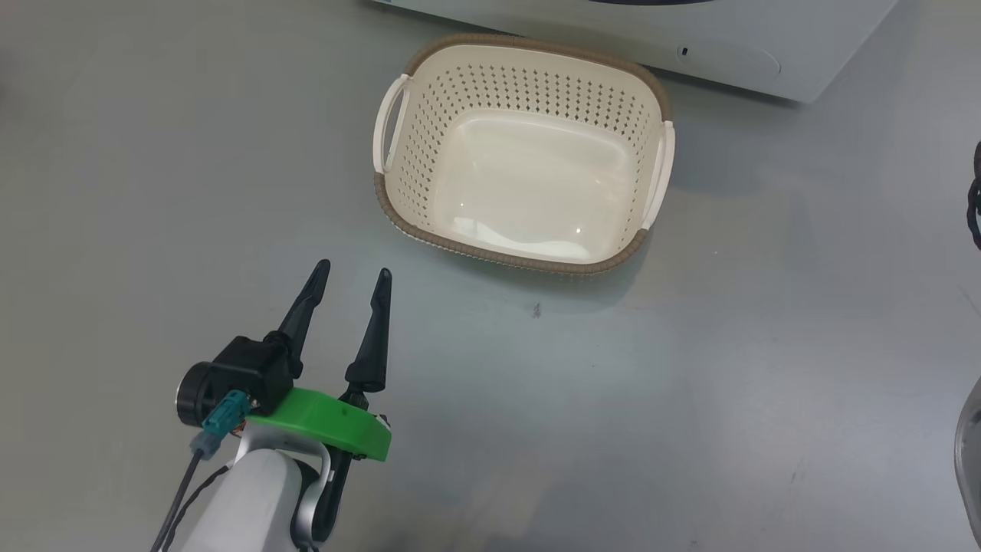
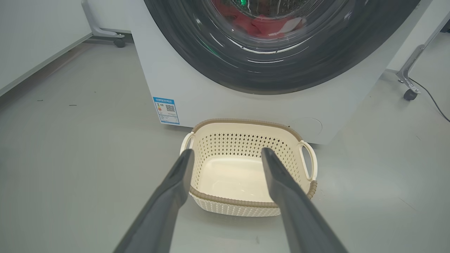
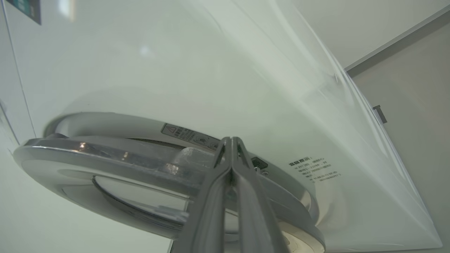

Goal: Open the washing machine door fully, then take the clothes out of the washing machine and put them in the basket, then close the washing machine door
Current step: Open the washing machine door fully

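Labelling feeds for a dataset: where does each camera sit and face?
Head view: from head, down at basket, washing machine base; open left gripper shows.
Left wrist view: along left gripper toward basket, washing machine door, clothes behind glass.
Right wrist view: along shut right gripper at the door's rim.
Shared: basket, head and left wrist.

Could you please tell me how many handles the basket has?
2: one handle on the left end of the basket, the other handle on its right end, as the head view shows. None seems hidden.
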